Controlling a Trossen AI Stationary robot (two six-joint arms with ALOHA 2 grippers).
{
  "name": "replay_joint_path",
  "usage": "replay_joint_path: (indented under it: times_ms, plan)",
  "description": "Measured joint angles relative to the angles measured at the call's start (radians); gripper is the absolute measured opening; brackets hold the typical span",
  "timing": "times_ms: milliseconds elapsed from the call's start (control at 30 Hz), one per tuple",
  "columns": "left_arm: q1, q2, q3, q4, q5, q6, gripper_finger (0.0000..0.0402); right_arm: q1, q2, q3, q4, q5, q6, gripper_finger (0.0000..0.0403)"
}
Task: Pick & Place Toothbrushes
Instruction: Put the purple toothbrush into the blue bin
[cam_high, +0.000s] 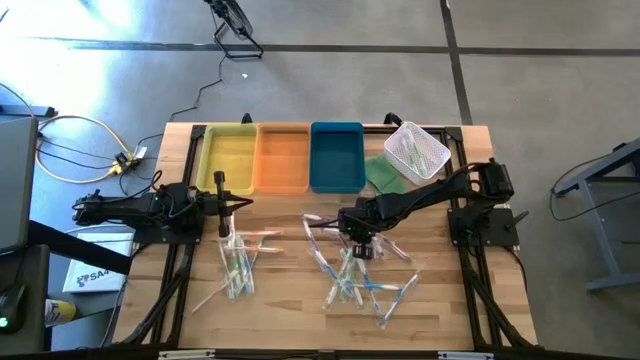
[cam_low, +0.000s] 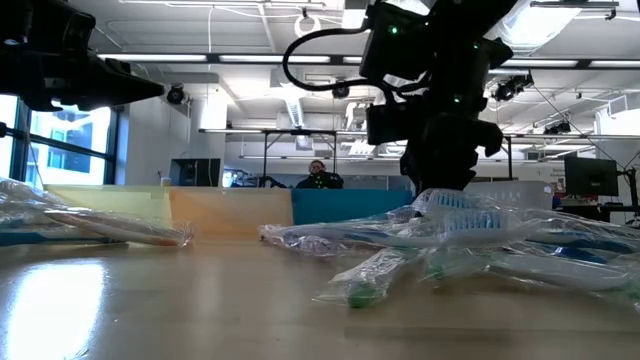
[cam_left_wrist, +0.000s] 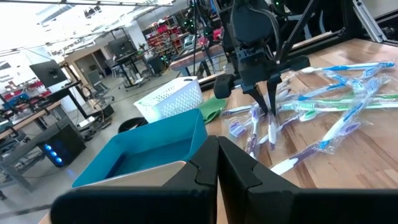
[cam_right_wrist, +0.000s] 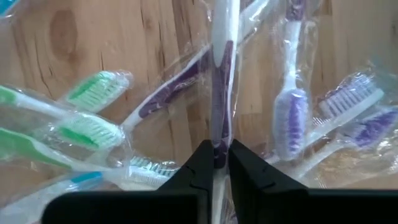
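Wrapped toothbrushes lie in two loose piles on the wooden table: one near my left arm (cam_high: 237, 262), one at centre right (cam_high: 360, 275). My right gripper (cam_high: 357, 245) points steeply down into the centre-right pile and is shut on a white-and-purple toothbrush (cam_right_wrist: 222, 74). Green, blue and purple brushes lie around it, crossing one another. My left gripper (cam_high: 232, 203) is shut and held level above the table at the left, with nothing in it. My right gripper pinches the white-and-purple toothbrush's handle (cam_right_wrist: 221, 118), in its clear wrapper, between its two fingers. The fingers come from above, pointing steeply down, one on each side of the handle. The brush still lies among the other brushes of the pile.
A yellow tray (cam_high: 228, 160), an orange tray (cam_high: 282, 158) and a blue tray (cam_high: 336, 155) stand side by side at the far edge. A white mesh basket (cam_high: 416, 150) with brushes in it and a green cloth (cam_high: 384, 175) lie at the far right.
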Motion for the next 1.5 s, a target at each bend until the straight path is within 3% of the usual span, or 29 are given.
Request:
replay_joint_path:
  times_ms: [467, 767, 1067, 1233, 1500]
  plan:
    - [0.0, 0.0, 0.0, 0.0, 0.0, 0.0, 0.0, -0.009, -0.043, 0.02, -0.013, -0.012, -0.033, 0.0017]
    - [0.0, 0.0, 0.0, 0.001, 0.0, -0.004, 0.0, -0.057, -0.215, 0.025, 0.028, -0.016, -0.024, 0.0017]
    - [0.0, 0.0, 0.0, 0.001, 0.0, -0.004, 0.0, -0.101, -0.368, 0.026, 0.199, 0.187, 0.003, 0.0017]
    - [0.0, 0.0, 0.0, 0.001, 0.0, -0.004, 0.0, -0.124, -0.385, 0.027, 0.308, 0.34, -0.003, 0.0017]
    - [0.0, 0.0, 0.0, 0.001, 0.0, -0.004, 0.0, -0.178, -0.376, 0.026, 0.476, 0.48, -0.008, 0.0017]
